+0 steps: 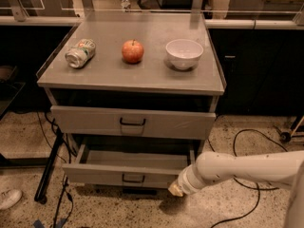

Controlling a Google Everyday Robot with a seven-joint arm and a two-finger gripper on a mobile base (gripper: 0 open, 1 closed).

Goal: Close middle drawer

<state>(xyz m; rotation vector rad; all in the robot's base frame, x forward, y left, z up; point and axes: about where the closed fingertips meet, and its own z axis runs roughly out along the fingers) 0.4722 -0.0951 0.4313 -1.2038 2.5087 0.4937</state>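
Observation:
The middle drawer (102, 174) is a wide, shallow grey drawer with a low front panel and a small dark loop handle (133, 178). It stands pulled out from the grey cabinet, with its inside showing. Above it is the taller-fronted drawer (133, 122) with a bigger dark handle, nearly flush with the cabinet. My gripper (175, 190) is on the end of the white arm (247, 170) that comes in from the right. It sits low, at the right end of the middle drawer's front panel, just in front of it.
On the cabinet top (142, 77) are a can lying on its side (80, 53), a red apple (133, 51) and a white bowl (184, 53). Black cables (247, 146) lie on the speckled floor to the right. A dark stand leg (50, 167) is on the left, with a shoe (8, 198) near it.

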